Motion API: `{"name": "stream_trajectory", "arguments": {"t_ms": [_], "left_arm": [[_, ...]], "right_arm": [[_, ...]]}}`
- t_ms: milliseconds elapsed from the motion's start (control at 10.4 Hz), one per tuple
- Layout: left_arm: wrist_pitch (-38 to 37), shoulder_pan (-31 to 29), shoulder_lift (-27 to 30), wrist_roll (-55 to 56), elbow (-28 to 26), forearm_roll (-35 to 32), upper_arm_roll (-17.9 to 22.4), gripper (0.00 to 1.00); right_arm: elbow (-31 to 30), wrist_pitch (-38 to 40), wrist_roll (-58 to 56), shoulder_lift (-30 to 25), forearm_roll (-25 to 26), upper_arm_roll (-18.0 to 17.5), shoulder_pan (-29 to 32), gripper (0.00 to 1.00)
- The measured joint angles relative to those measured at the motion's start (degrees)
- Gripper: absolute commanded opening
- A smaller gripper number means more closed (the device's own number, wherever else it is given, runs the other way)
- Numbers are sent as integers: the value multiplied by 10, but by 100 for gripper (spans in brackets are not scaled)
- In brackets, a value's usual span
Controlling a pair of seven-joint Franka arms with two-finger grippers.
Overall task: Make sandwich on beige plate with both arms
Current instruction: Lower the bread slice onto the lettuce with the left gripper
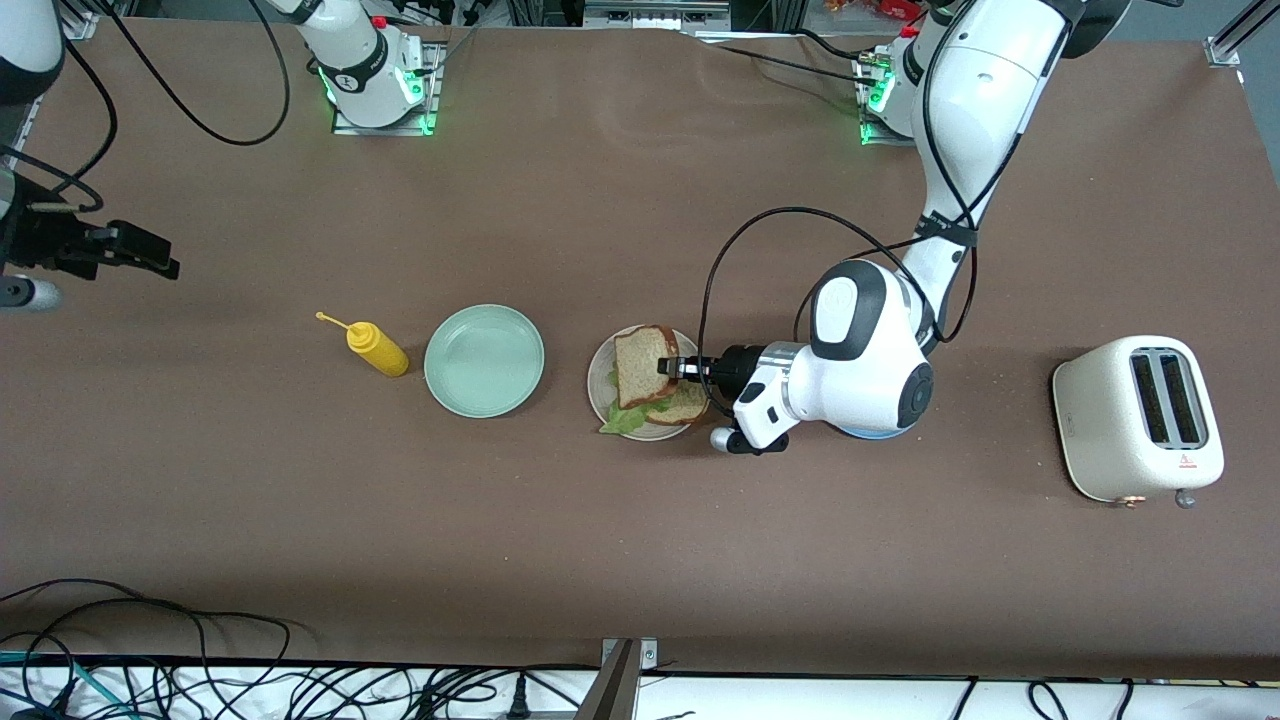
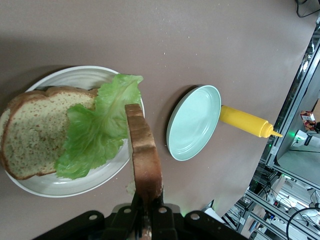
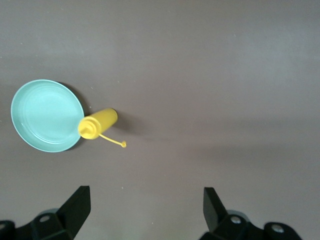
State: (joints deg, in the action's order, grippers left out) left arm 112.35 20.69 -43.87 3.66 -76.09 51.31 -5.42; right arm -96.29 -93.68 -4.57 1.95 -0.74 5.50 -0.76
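While the top slice (image 1: 645, 364) is pinched edge-on in the left gripper (image 1: 668, 367), it should be lowered flat and squared over the lettuce (image 2: 97, 131) before release, so that it is not left leaning or hanging off the rim. In the front view, the plate (image 1: 598, 385) sits at centre frame, with the bottom slice (image 2: 35, 131) lying on it and the leaf draped across that slice and toward the rim. In the left wrist view, the held slice is seen standing on its crust at lower centre, directly above the plate's edge and just beside the leaf. At the front view's left edge, the right gripper (image 1: 140, 252) is moving over bare bench (image 1: 640, 560), its jaws spread wide and nothing held.
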Motion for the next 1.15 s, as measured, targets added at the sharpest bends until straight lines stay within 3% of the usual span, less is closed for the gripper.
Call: {"name": "stream_trajectory", "arguments": {"t_ms": [192, 866, 962, 1058, 1154], "left_arm": [[10, 2, -1, 8, 0, 0, 0, 0], [24, 7, -13, 14, 0, 0, 0, 0], [24, 7, -14, 14, 0, 0, 1, 11], [24, 7, -17, 14, 0, 0, 3, 38], [24, 7, -20, 14, 0, 0, 5, 55]], "right_arm": [[-28, -4, 0, -26, 0, -1, 10, 100], [-27, -51, 3, -26, 2, -5, 18, 100], [-27, -62, 4, -25, 2, -6, 18, 100], [-27, -68, 7, -25, 1, -7, 18, 100], [-27, -67, 9, -25, 0, -8, 18, 100]]}}
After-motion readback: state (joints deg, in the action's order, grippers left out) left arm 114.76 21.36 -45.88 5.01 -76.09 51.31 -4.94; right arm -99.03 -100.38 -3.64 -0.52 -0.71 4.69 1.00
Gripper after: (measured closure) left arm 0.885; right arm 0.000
